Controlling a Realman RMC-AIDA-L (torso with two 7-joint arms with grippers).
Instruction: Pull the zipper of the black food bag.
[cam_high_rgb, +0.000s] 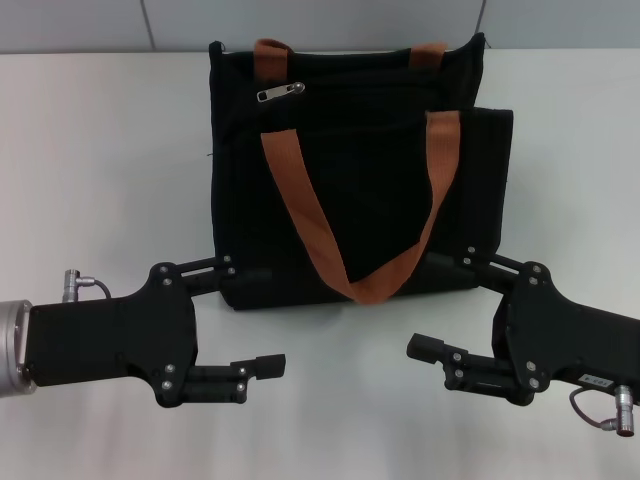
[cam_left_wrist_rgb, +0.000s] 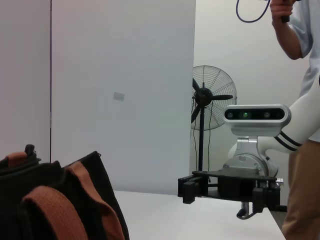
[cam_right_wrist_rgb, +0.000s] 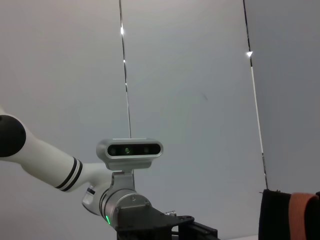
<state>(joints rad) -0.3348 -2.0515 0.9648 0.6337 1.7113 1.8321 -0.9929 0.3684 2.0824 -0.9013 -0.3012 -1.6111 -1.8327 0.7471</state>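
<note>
The black food bag (cam_high_rgb: 360, 170) lies on the white table (cam_high_rgb: 100, 150), one of its two orange-brown strap handles (cam_high_rgb: 300, 210) draped over its front. The silver-grey zipper pull (cam_high_rgb: 281, 92) sits near the bag's far left top edge. My left gripper (cam_high_rgb: 262, 316) is open and empty at the bag's near left corner, one finger beside the bag's bottom edge. My right gripper (cam_high_rgb: 432, 304) is open and empty at the near right corner, likewise placed. The bag also shows in the left wrist view (cam_left_wrist_rgb: 50, 210) and the right wrist view (cam_right_wrist_rgb: 290, 215).
The left wrist view shows my right gripper (cam_left_wrist_rgb: 190, 189) farther off, a standing fan (cam_left_wrist_rgb: 207, 95) and a person (cam_left_wrist_rgb: 305, 150) beyond the table. The right wrist view shows my left arm's wrist camera (cam_right_wrist_rgb: 129, 149) against grey wall panels.
</note>
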